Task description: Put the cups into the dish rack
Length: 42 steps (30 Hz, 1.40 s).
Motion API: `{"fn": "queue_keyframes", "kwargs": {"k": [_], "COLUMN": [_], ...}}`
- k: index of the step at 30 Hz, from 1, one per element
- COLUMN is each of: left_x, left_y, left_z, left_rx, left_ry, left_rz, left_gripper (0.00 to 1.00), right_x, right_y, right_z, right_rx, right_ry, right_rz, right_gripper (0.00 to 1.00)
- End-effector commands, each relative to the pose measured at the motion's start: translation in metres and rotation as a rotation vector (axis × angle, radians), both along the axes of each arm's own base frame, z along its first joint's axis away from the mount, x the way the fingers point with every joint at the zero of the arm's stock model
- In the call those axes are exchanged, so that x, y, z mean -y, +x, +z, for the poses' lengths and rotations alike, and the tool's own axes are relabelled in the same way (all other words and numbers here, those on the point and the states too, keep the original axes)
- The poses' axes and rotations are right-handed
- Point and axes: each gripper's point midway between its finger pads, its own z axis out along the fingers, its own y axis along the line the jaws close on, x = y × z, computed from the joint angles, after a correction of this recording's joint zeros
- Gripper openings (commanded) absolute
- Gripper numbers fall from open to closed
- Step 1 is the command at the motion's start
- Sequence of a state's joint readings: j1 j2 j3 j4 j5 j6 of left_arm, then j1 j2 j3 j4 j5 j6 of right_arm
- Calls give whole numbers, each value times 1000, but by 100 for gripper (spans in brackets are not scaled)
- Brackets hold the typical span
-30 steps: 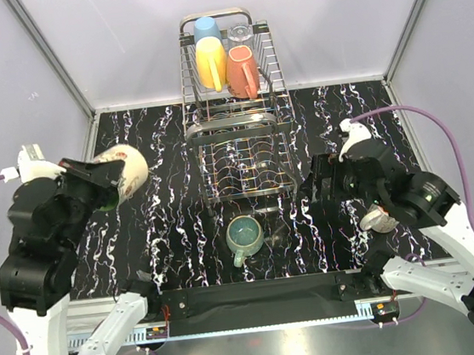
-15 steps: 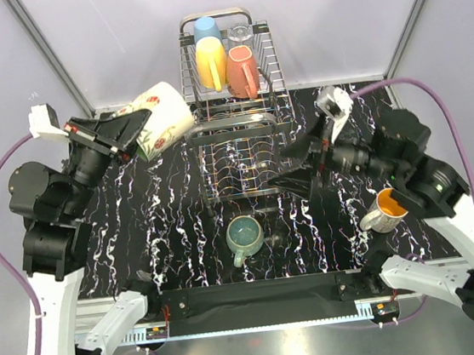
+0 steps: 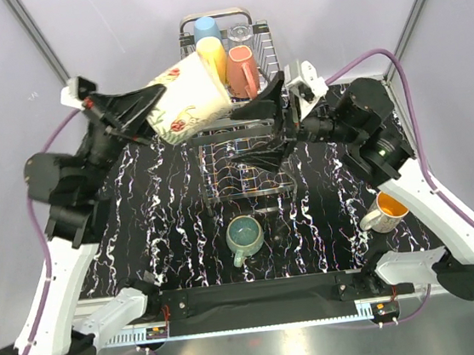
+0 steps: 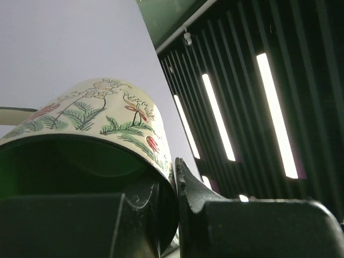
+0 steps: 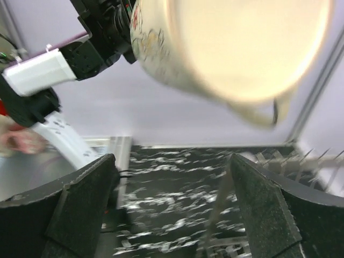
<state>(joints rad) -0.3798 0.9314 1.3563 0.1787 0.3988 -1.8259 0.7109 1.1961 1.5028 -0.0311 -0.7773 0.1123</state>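
Rack (image 3: 267, 54) top crowded (R grip. (image 3: 245, 132) beside)

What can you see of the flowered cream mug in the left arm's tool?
The cream mug looks like glazed ceramic, painted with green sprigs and red flowers, dark green inside, with a loop handle. It is held tilted on its side in the air near the dish rack's upper shelf, rim pinched by the left tool.

High overhead view; both wrist views close on cream mug (image 3: 187, 97)
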Motion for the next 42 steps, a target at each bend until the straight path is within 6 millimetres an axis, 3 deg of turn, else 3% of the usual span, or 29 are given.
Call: {"fn": "queue_keyframes", "kwargs": {"k": [1, 3, 9, 15, 22, 25, 30, 36, 40, 42], "left_x": [0, 7, 7, 7, 8, 7, 5, 8, 13, 14], "left_y": [-34, -37, -62, -68, -74, -78, -91, -101, -103, -105], "left_z": [37, 37, 48, 50, 56, 57, 59, 56, 51, 51], "left_rx": [50, 34, 69, 84, 121, 125, 148, 149, 136, 143], "left_ry": [-148, -149, -160, -160, -156, -150, -131, -114, -120, -123], "left_rz": [-197, -239, -301, -310, -317, -326, -332, -362, -397, -409], "left_gripper": [0, 0, 0, 0, 0, 0, 0, 0, 0, 0], "right_x": [-7, -11, -18, -1, 13, 21, 32, 39, 28, 23], "right_y": [18, 24, 38, 26, -2, -4, 10, 11, 7, 0], "right_z": [25, 20, 11, 11, 12, 6, -8, 1, 7, 21], "right_rx": [314, 400, 425, 416, 364, 359, 359, 377, 368, 370], "right_ry": [77, 61, 20, 30, 35, 25, -59, -49, -31, 16], "right_rz": [-49, -54, -82, -124, -64, -100, -205, -248, -176, -131], "right_gripper": [93, 92, 93, 93, 91, 90, 88, 86, 84, 81]}}
